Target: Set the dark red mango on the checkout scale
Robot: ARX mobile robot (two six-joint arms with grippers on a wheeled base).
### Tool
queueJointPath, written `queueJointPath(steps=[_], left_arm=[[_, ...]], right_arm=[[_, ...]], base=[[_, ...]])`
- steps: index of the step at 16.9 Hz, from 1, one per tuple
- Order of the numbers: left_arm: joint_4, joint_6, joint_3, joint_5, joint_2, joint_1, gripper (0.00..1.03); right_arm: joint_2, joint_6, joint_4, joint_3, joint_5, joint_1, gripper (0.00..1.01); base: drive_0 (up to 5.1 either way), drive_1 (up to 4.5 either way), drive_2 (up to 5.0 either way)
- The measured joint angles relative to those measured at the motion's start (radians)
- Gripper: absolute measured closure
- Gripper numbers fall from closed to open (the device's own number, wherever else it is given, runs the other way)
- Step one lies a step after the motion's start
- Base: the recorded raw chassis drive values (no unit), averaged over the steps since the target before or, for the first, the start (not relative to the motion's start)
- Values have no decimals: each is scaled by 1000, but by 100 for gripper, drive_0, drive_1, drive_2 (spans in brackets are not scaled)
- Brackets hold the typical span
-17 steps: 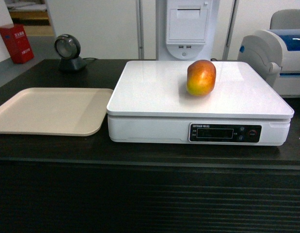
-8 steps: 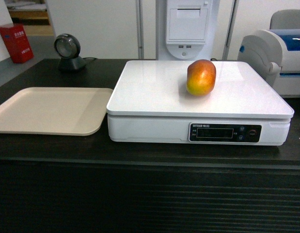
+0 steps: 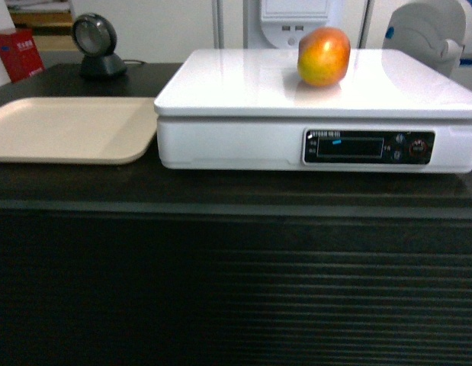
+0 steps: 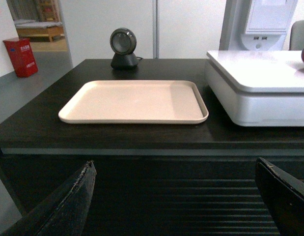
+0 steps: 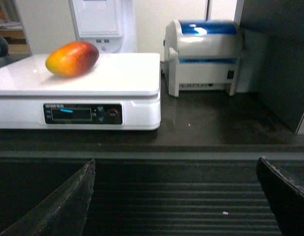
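Both claws, the left claw [image 4: 174, 196] and the right claw [image 5: 176, 196], hang spread wide and empty before the ribbed front of the checkout desk [image 3: 236, 290]. Beyond, the dark red mango [image 3: 323, 56] rests on the white scale [image 3: 243, 84], beside a beige tray [image 3: 68, 128].

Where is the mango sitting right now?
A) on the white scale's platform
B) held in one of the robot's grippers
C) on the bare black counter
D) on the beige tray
A: the dark red mango lies on the scale, with the beige tray bare beside it and both grippers open and empty.
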Motion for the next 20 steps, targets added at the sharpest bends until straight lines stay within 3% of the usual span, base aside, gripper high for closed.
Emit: queueJointPath(steps=[20], left_arm=[[0,1,0,0,0,0,5]], right_arm=[[0,0,1,0,0,0,3]], base=[[0,0,0]])
